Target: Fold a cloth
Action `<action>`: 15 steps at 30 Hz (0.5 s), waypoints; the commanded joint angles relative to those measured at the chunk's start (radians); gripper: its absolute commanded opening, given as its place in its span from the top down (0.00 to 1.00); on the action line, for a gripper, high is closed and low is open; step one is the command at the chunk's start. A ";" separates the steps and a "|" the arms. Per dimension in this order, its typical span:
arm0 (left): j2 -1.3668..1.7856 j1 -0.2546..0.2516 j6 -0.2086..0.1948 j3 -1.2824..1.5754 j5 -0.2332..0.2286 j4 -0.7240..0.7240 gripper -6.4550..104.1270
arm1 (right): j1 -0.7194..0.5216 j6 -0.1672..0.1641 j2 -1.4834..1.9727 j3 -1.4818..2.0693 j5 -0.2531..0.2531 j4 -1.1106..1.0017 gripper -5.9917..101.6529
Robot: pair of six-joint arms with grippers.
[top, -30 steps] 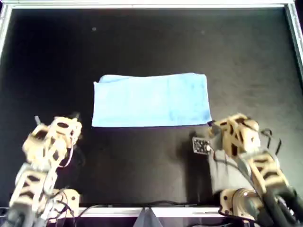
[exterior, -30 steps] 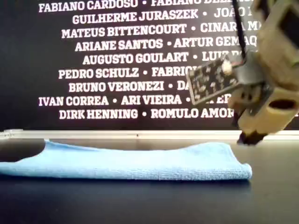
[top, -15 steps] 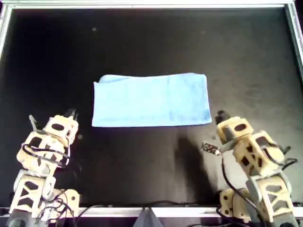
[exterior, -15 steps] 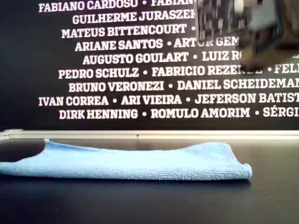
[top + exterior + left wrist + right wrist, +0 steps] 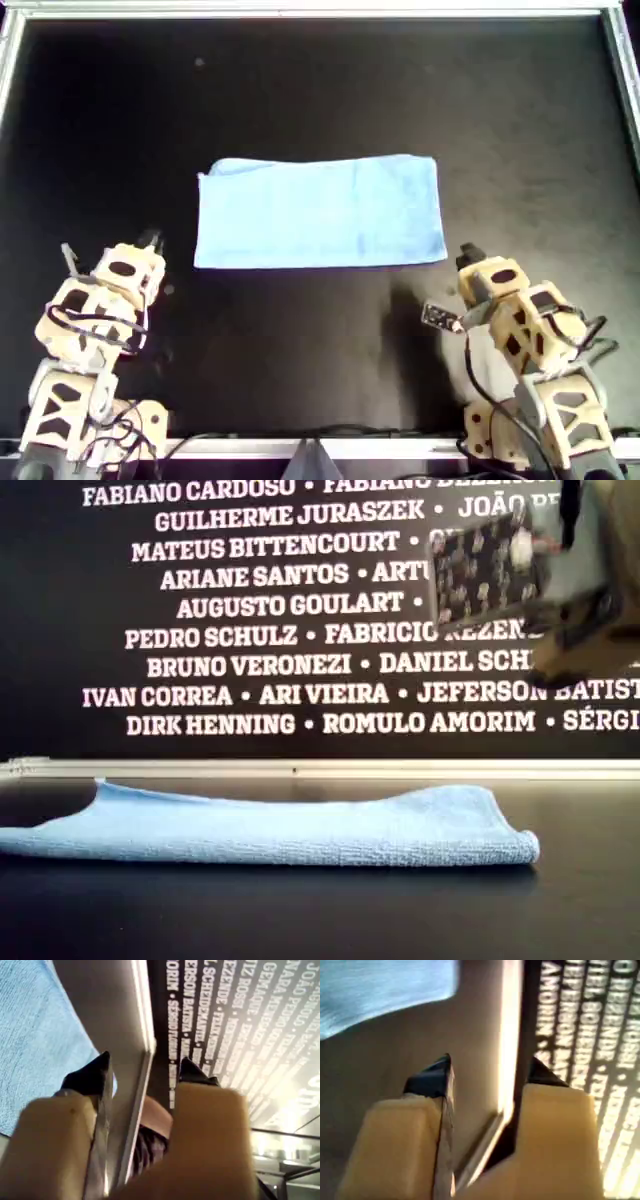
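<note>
The light-blue cloth [image 5: 320, 212] lies flat as a wide rectangle in the middle of the black table, and its low folded profile shows in the exterior view [image 5: 300, 830]. My first gripper [image 5: 144, 1067] is open and empty, with the cloth [image 5: 35, 1035] close beside one fingertip. My second gripper [image 5: 490, 1065] is open and empty, with the cloth [image 5: 380, 990] blurred and further off. Overhead, one tan arm's gripper [image 5: 150, 241] is off the cloth's near left corner and another [image 5: 466, 252] is off its near right corner. Neither touches the cloth. The wrist views do not settle which arm is which.
A silver rail [image 5: 300, 12] frames the black table. A black wall with white names [image 5: 250, 630] stands behind it. A blurred arm carrying a small circuit board [image 5: 485, 570] hangs high at the exterior view's right, above the cloth's end.
The arm at the overhead view's lower right drew back from the cloth's near right corner and rose. The lower left arm pulled back slightly, then held still. The cloth has not moved.
</note>
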 commanded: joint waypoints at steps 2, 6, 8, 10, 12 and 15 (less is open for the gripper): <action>0.017 0.009 0.006 -0.017 -0.003 -0.002 0.50 | 0.012 -0.043 0.026 0.023 -0.005 -0.020 0.35; 0.017 0.009 0.006 -0.017 -0.003 -0.002 0.50 | 0.014 -0.063 -0.087 0.014 -0.009 -0.021 0.35; 0.017 0.009 0.006 -0.017 -0.003 -0.002 0.50 | 0.015 -0.064 -0.201 -0.018 -0.011 -0.028 0.35; 0.017 0.009 0.006 -0.017 -0.003 -0.002 0.50 | 0.015 -0.064 -0.314 -0.089 -0.011 -0.041 0.34; 0.017 0.009 0.006 -0.017 -0.003 -0.002 0.50 | 0.009 -0.063 -0.448 -0.172 -0.011 -0.048 0.35; 0.015 0.009 0.006 -0.017 -0.003 -0.002 0.51 | 0.003 -0.063 -0.683 -0.324 -0.009 -0.048 0.34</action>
